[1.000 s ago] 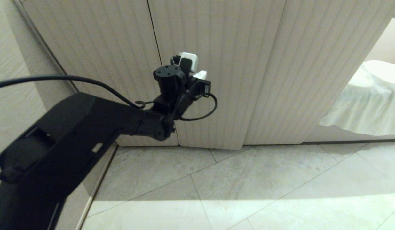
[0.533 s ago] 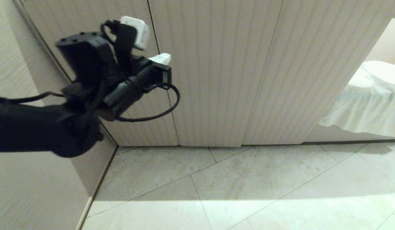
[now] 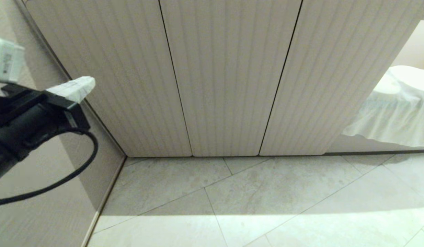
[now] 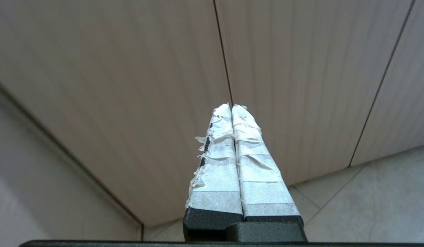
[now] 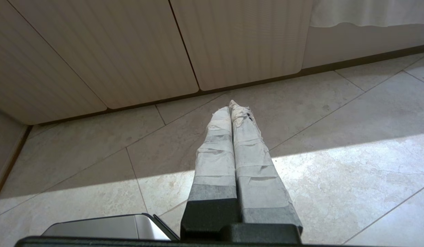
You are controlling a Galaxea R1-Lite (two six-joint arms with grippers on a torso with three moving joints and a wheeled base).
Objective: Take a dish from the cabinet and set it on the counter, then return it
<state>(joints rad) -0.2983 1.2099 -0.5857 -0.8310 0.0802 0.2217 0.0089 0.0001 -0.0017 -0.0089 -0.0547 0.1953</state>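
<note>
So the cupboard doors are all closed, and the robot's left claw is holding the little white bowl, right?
Not quite. The cabinet doors are indeed all closed, but the left gripper holds nothing: the left wrist view shows its taped fingers pressed together with nothing between them. No bowl appears in any view.

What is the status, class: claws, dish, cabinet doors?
Left claw shut, empty, facing the cabinet. Right claw shut, empty, over floor tiles. Cabinet doors closed; dish not visible. Nothing in the way.

Pale tiled floor (image 3: 266, 199), fluted cabinet (image 3: 225, 85) standing on it, doors closed
</note>
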